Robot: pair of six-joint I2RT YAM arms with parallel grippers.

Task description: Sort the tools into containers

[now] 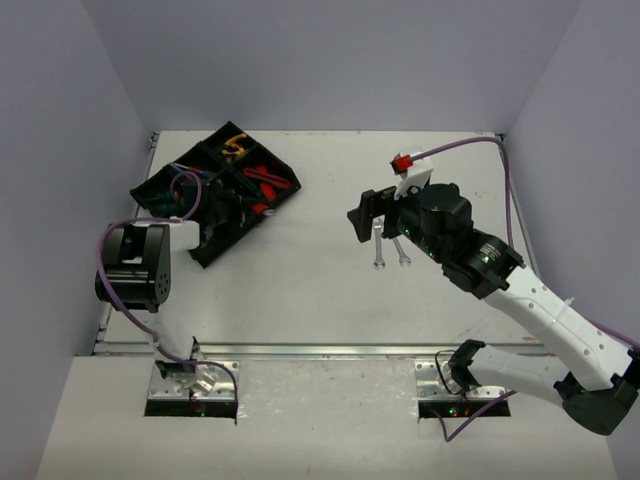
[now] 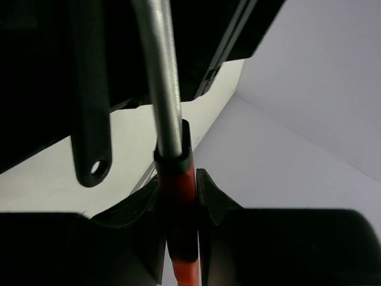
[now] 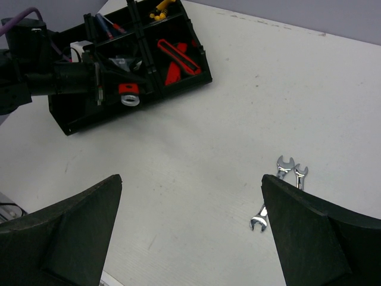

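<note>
Here, left pincer [image 2: 177, 190] pinching red-handled tool [image 2: 167, 77] at tray [image 3: 178, 86], right pincer [image 3: 190, 180] spread near spanners [image 3: 285, 163].

One black tray [image 3: 178, 90]; compartment count unclear, partly covered. Two silver spanners [image 1: 378, 250] side by side on the table [image 1: 300, 300]. One pair of yellow pliers [image 1: 235, 147] in the tray. One red-handled tool [image 2: 177, 190] with a silver shaft, held. Red knives [image 3: 177, 53]: two or three, overlapping, hard to separate. Thin screwdrivers [image 3: 107, 25]: at least two. Two robot arms [image 1: 480, 260].
</note>
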